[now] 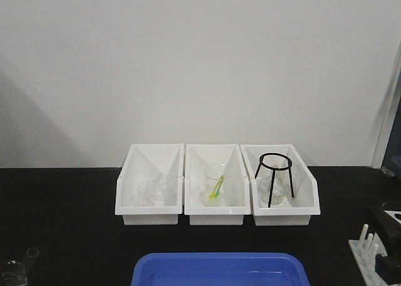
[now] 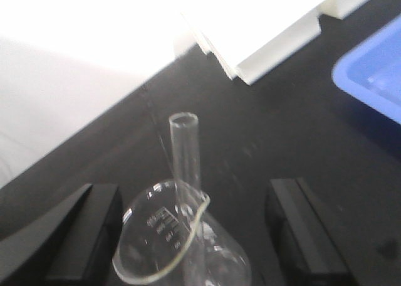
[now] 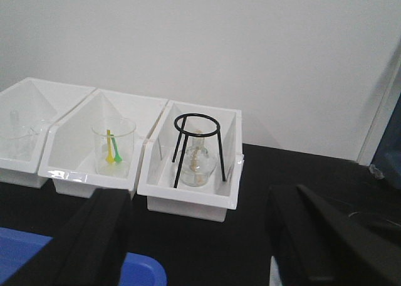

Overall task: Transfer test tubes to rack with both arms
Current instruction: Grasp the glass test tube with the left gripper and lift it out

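While your left end effector (image 2: 191, 236) spreads wide, gripping nothing, test tube (image 2: 185, 154) stands in beaker (image 2: 150, 239) between its fingers (image 2: 75, 236); your right end effector (image 3: 200, 242) also spread, empty, white bins (image 3: 69, 173) ahead.

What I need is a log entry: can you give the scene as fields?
tube: upright in beaker
left gripper: open, straddling beaker
right gripper: open, empty, facing bins
rack: right of tray, partly out of frame
bins: three in a row, glassware inside
tray: blue, in front of bins
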You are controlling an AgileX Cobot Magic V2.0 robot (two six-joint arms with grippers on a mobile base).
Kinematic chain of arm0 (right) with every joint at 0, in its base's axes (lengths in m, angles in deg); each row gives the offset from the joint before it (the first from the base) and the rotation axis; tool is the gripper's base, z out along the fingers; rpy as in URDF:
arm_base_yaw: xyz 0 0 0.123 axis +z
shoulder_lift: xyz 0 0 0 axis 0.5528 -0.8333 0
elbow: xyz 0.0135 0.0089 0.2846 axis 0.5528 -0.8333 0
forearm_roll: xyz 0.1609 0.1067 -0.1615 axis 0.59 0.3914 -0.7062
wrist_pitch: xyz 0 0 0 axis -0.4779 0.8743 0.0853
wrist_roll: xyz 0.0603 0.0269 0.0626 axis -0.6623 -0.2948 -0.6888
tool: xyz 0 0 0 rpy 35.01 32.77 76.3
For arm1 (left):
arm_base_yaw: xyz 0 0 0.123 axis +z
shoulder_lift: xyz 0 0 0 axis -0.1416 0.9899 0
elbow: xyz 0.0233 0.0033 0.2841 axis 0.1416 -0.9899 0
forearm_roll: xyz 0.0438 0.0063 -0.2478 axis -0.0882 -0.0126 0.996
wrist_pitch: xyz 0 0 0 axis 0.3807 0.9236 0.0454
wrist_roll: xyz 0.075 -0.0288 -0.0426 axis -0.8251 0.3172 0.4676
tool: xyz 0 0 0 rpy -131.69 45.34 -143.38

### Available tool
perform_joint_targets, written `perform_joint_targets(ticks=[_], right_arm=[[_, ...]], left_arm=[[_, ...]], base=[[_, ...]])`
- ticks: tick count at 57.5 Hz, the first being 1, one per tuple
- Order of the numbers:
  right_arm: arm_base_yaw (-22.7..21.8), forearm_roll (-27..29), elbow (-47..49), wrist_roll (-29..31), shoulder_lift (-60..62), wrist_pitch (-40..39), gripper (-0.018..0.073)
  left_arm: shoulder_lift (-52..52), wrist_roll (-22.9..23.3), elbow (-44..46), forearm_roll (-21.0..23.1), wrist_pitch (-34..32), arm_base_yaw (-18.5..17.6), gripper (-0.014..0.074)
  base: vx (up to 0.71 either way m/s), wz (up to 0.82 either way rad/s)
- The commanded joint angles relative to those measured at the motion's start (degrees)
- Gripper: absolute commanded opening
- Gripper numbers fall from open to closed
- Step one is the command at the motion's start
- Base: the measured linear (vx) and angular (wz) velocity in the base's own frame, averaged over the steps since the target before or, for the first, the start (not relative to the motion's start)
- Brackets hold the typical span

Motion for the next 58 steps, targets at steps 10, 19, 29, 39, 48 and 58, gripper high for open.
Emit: perform_joint_targets(ticks=[10, 19, 29, 39, 48, 58], right_arm=[[0.18, -0.57, 1.76, 0.68, -1.06, -12.60, 0.0498], [0.18, -0.57, 1.76, 0.73, -1.06, -13.61, 0.0498], [0.18, -0.57, 1.76, 0.72, -1.06, -13.66, 0.0498], [0.18, -0.57, 1.76, 0.72, -1.06, -13.84, 0.0498], [0.18, -0.57, 1.76, 0.72, -1.06, -13.84, 0.0498], [0.18, -0.57, 1.76, 0.72, -1.06, -13.79, 0.0498]], left_arm=[[11.03, -0.08, 3.62, 0.62, -14.47, -0.30, 0.0573], [16.18, 0.11, 8.19, 0.67, -14.65, -0.30, 0.0573], [21.13, -0.14, 11.81, 3.82, -16.16, -0.30, 0.0573], [25.86, -2.20, 13.78, 3.82, -19.31, -0.17, 0.0573], [28.94, -3.38, 14.18, 3.82, -22.65, -0.08, 0.0564], [30.26, -3.52, 14.18, 3.81, -22.90, -0.08, 0.0487]], base=[[0.00, 0.00], [0.00, 0.00], [0.00, 0.00], [0.00, 0.00], [0.00, 0.00], [0.00, 0.00]])
